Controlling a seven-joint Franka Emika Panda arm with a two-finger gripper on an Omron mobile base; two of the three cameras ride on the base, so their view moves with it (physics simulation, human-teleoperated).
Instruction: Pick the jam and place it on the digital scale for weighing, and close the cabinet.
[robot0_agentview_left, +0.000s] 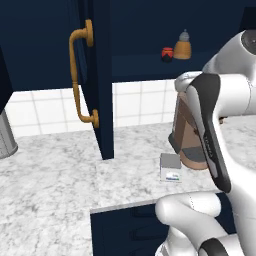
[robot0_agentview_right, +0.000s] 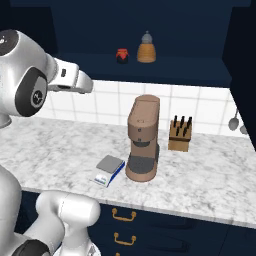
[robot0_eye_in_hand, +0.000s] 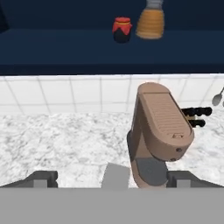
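Sitting on cabinet (robot0_agentview_left: 100, 75) shelf, jam (robot0_eye_in_hand: 122, 29) well above wide-spread, empty gripper (robot0_eye_in_hand: 111, 178)

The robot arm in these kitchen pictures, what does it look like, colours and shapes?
The glossy white arm has rounded, bulbous segments with dark grey to black joint panels; one black disc on the shoulder bears a small pale emblem. The gripper has two small dark grey, blocky fingertips. No cables visible.

Red jam (robot0_eye_in_hand: 122, 29), navy cabinet (robot0_agentview_left: 97, 75), brown coffee machine (robot0_agentview_right: 142, 137)
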